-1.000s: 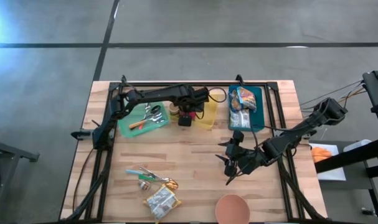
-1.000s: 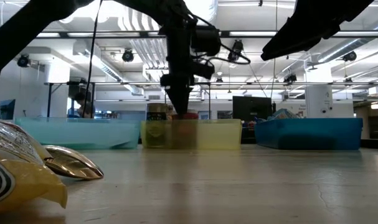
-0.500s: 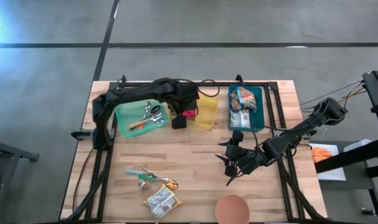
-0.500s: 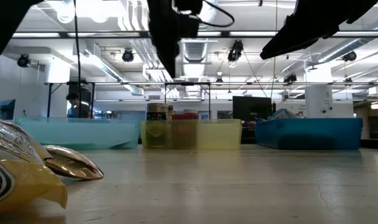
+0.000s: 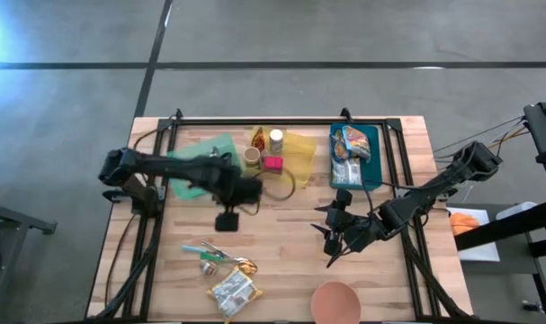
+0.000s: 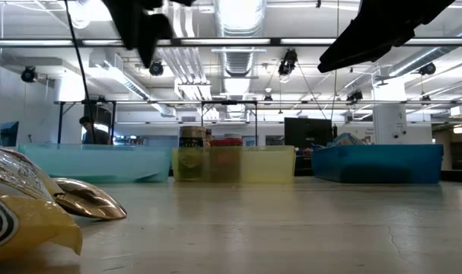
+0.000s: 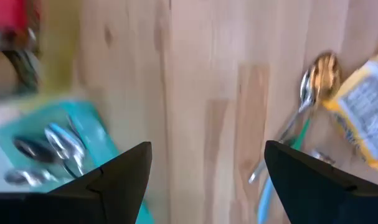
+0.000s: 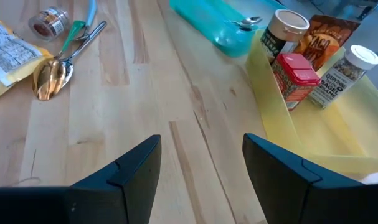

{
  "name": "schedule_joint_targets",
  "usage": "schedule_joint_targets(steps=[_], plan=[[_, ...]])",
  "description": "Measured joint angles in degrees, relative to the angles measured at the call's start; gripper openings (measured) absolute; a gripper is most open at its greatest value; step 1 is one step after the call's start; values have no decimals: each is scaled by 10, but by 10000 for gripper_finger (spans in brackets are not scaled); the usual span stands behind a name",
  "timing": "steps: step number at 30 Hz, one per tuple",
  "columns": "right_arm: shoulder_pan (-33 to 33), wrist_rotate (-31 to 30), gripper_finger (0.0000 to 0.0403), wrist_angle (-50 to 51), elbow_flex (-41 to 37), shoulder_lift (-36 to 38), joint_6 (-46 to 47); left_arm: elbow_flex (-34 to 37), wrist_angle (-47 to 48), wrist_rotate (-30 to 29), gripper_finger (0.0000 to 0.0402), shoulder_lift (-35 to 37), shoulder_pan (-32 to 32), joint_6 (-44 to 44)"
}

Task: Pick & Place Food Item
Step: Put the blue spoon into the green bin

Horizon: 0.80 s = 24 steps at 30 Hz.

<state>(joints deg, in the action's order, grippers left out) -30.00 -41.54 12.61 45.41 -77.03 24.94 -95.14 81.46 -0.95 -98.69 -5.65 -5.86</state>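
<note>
Left tool pulled off yellow bin, apparently empty.

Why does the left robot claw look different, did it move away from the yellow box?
Yes. The left gripper was over the yellow bin a second ago; now it hangs open over bare wood, nearer the gold spoon.

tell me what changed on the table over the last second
The left gripper has pulled away from the yellow bin, swinging over the green tray and out above bare table, fingers open and empty. The red spice tin it hung over now sits in the bin. The right gripper, the spoon and the snack packet have not moved.
</note>
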Motion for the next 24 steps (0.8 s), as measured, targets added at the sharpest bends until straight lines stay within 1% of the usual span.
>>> schedule_joint_targets(steps=[4, 7, 10, 14, 19, 24], plan=[[0, 0, 224, 0, 0, 0, 6, 99, -21, -24, 303, 36, -49, -64], [0, 0, 224, 0, 0, 0, 16, 173, -38, -25, 290, 59, -77, -111], [0, 0, 224, -1, 0, 0, 33, 246, -63, -25, 275, 78, -96, -149], [0, 0, 224, -1, 0, 0, 56, 324, -78, -22, 257, 97, -110, -192], [0, 25, 224, -1, 0, 0, 82, 394, -116, 16, 246, 110, -128, -226], [0, 30, 224, 0, 0, 0, 84, 437, -164, 61, 245, 115, -152, -228]])
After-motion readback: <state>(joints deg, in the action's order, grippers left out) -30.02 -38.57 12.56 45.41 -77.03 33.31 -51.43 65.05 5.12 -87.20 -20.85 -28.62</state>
